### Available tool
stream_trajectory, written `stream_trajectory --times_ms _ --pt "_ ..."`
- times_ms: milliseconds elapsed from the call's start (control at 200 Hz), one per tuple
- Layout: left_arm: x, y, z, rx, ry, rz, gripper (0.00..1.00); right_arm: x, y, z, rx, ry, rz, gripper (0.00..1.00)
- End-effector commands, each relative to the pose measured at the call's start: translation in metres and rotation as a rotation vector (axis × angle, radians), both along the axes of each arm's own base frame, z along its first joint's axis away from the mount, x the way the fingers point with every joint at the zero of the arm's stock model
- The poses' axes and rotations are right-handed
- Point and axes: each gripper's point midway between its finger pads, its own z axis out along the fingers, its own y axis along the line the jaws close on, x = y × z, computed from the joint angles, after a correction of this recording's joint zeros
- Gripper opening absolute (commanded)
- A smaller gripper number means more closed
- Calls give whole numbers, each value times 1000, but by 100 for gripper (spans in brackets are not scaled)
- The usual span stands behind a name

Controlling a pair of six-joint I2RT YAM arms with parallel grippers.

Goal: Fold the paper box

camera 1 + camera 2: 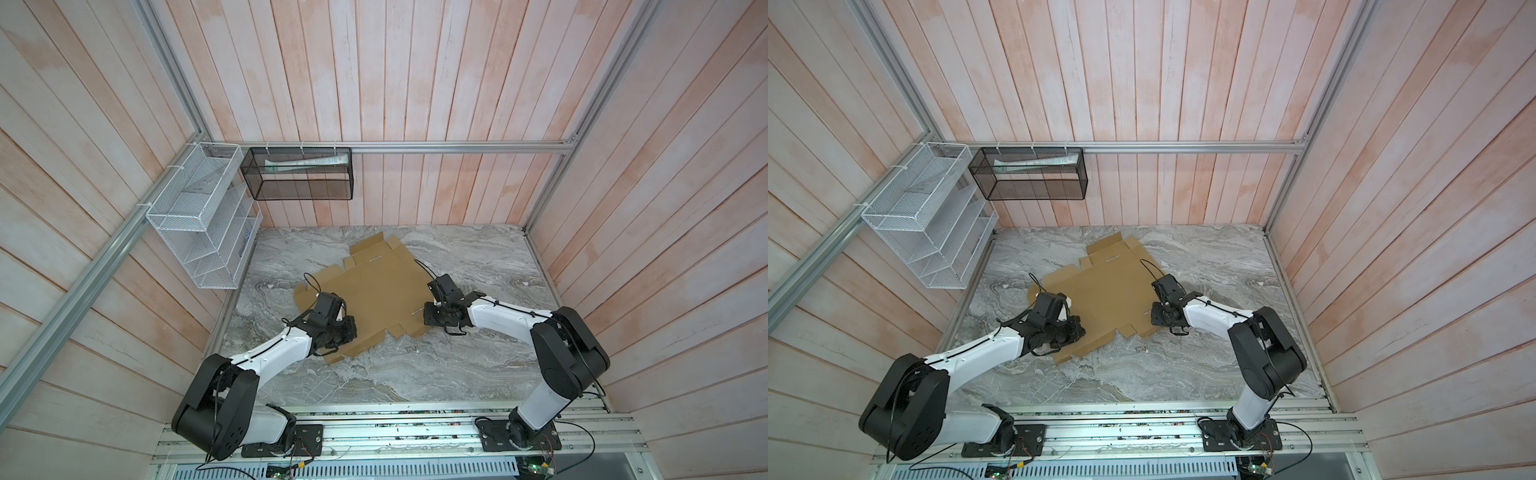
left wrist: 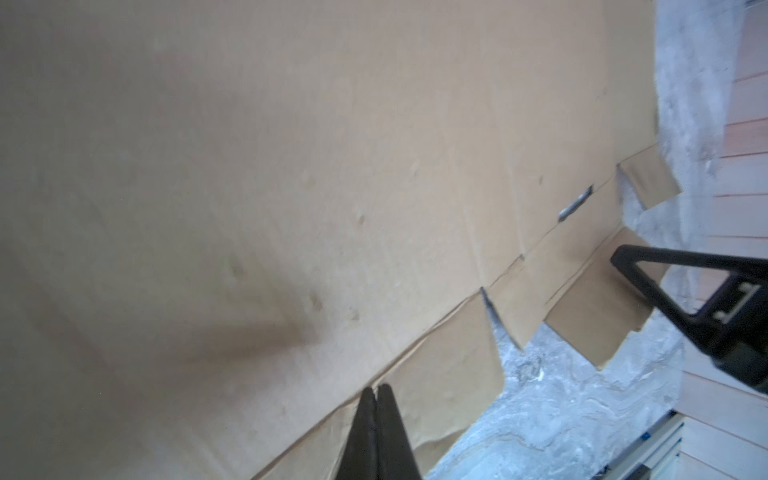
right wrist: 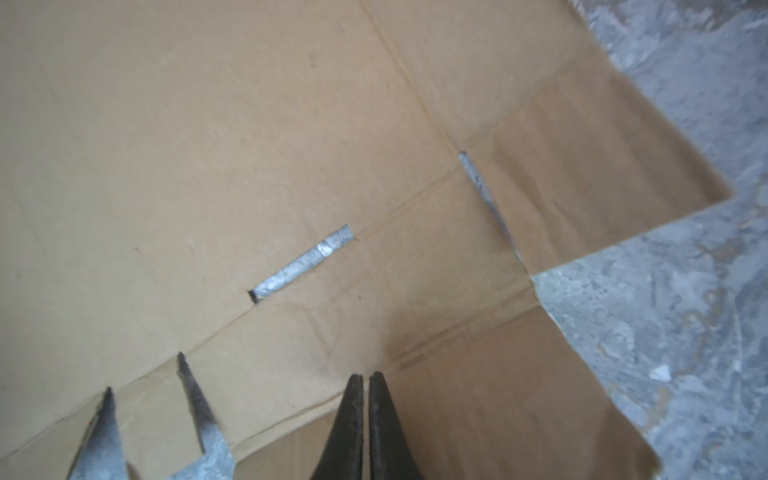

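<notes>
The paper box (image 1: pixel 374 286) (image 1: pixel 1108 286) lies as a flat tan cardboard sheet with flaps, tabs and slits on the marble table (image 1: pixel 457 365). My left gripper (image 1: pixel 351 330) (image 1: pixel 1077 330) sits over the sheet's front left part. In the left wrist view it (image 2: pixel 376 390) is shut and empty, tips at a crease beside a corner flap. My right gripper (image 1: pixel 426 316) (image 1: pixel 1153 318) is at the sheet's right edge. In the right wrist view it (image 3: pixel 365 376) is shut to a hairline gap over a side flap's crease, short of a slit (image 3: pixel 301 264), gripping nothing.
A white wire rack (image 1: pixel 199 232) hangs on the left wall and a black mesh basket (image 1: pixel 297 174) on the back wall. An aluminium rail (image 1: pixel 395 432) with both arm bases runs along the table's front. A black part of the right arm (image 2: pixel 706 299) shows in the left wrist view.
</notes>
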Motion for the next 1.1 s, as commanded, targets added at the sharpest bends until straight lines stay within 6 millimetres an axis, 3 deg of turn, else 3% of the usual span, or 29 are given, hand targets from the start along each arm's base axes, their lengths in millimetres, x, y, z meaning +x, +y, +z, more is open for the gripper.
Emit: stream_trajectory --times_ms 0,225,475,830,1095 --pt "25 12 20 4 -53 31 0 2 3 21 33 -34 -1 11" --pt "58 46 14 90 -37 72 0 4 23 41 122 -50 14 12" --pt "76 72 -7 129 -2 127 0 8 45 34 157 -20 9 12" --pt "64 84 -41 172 76 156 0 24 86 22 202 11 56 12" --pt "54 83 -50 154 102 168 0 29 96 14 211 20 60 11"
